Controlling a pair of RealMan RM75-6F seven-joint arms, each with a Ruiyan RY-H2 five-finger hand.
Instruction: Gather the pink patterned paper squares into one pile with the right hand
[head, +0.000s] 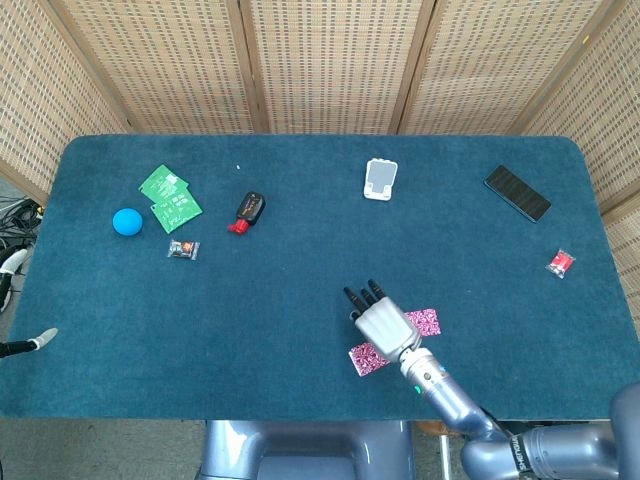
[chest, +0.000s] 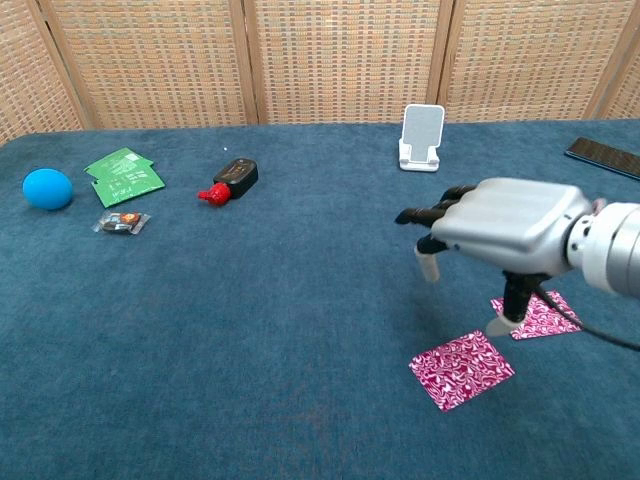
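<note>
Wicker screens (head: 330, 60) back blue felt table (head: 300, 290); right robot hand (chest: 505, 225) spread, empty.

Two pink patterned paper squares lie close by the right hand (head: 385, 327). Phone stand (head: 378, 179), black bottle (head: 247, 210) and blue ball (head: 127, 221) sit well apart, farther back.
</note>
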